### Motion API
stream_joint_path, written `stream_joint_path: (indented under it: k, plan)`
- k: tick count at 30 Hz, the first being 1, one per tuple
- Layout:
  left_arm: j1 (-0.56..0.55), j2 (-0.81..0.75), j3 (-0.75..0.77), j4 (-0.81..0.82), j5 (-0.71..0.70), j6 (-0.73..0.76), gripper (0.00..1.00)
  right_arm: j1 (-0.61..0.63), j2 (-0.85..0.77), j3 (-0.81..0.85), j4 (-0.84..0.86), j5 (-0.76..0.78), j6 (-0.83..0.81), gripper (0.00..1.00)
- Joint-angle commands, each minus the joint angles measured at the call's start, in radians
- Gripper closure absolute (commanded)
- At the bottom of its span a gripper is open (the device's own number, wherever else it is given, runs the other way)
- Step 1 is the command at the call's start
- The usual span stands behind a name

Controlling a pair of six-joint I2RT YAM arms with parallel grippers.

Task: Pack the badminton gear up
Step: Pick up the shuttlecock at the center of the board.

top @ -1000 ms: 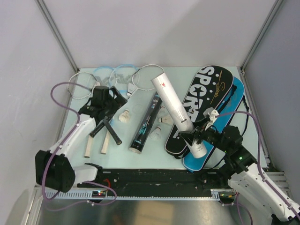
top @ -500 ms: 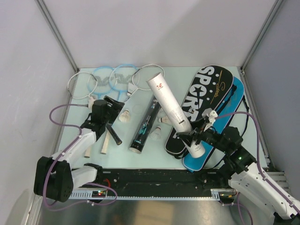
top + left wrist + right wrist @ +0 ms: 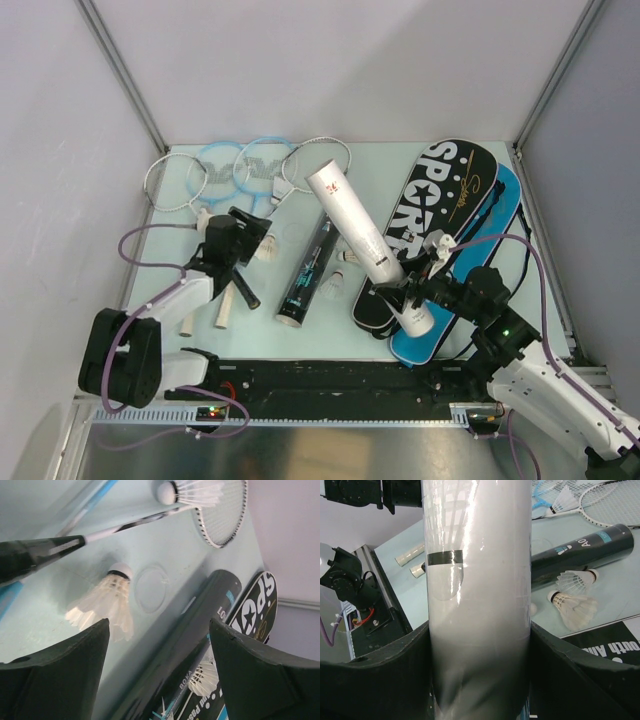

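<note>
Just swung the wide, empty left gripper (image 3: 157, 630) near a shuttlecock (image 3: 102, 607), white tube (image 3: 475, 555) squeezed tight in right gripper (image 3: 479, 630).

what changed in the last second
The left gripper slid toward the shuttlecock, open and empty. The right gripper kept hold of the white tube and swung its far end leftward. Rackets, black tube and bags stayed put.

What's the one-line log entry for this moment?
left gripper: open, shuttlecock ahead | right gripper: shut on white tube, tilted | black tube: lying flat
</note>
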Motion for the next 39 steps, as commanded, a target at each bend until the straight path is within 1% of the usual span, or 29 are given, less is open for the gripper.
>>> stream_joint_path:
  k: [1, 3, 4, 5, 7, 10, 12, 15, 18, 25, 30, 34, 39]
  plan:
    - [-0.045, -0.028, 0.089, 0.061, -0.022, 0.136, 0.17, 0.006, -0.011, 0.011, 0.092, 0.016, -0.021, 0.56]
    - [-0.065, -0.032, 0.126, 0.015, -0.015, 0.193, 0.18, 0.007, -0.016, 0.012, 0.096, 0.027, -0.015, 0.57]
    - [-0.075, -0.024, 0.174, -0.027, -0.017, 0.244, 0.19, 0.007, -0.020, 0.011, 0.097, 0.036, -0.012, 0.57]
    - [-0.092, -0.007, 0.239, -0.118, -0.038, 0.287, 0.18, 0.007, -0.028, 0.011, 0.097, 0.052, -0.008, 0.57]
    - [-0.108, 0.024, 0.341, -0.234, -0.072, 0.367, 0.17, 0.008, -0.046, 0.011, 0.099, 0.086, -0.004, 0.57]
    - [-0.089, 0.084, 0.446, -0.316, -0.077, 0.417, 0.16, 0.008, -0.071, 0.012, 0.101, 0.107, -0.001, 0.57]
    - [-0.065, 0.146, 0.533, -0.379, -0.070, 0.456, 0.16, 0.009, -0.081, 0.011, 0.103, 0.109, 0.004, 0.57]
    - [-0.041, 0.288, 0.714, -0.492, -0.073, 0.571, 0.17, 0.010, -0.089, 0.011, 0.103, 0.109, 0.013, 0.57]
    - [-0.010, 0.424, 0.895, -0.614, -0.064, 0.627, 0.18, 0.012, -0.088, 0.012, 0.102, 0.103, 0.022, 0.58]
    - [0.019, 0.635, 1.122, -0.693, -0.094, 0.644, 0.18, 0.024, -0.067, 0.013, 0.104, 0.073, 0.031, 0.59]
    - [0.022, 0.797, 1.292, -0.718, -0.039, 0.625, 0.19, 0.037, -0.051, 0.012, 0.113, 0.065, 0.028, 0.59]
    - [0.023, 0.886, 1.382, -0.737, -0.042, 0.604, 0.21, 0.042, -0.044, 0.012, 0.109, 0.070, 0.025, 0.59]
    - [0.025, 0.967, 1.460, -0.760, -0.064, 0.608, 0.24, 0.043, -0.049, 0.012, 0.118, 0.078, 0.024, 0.59]
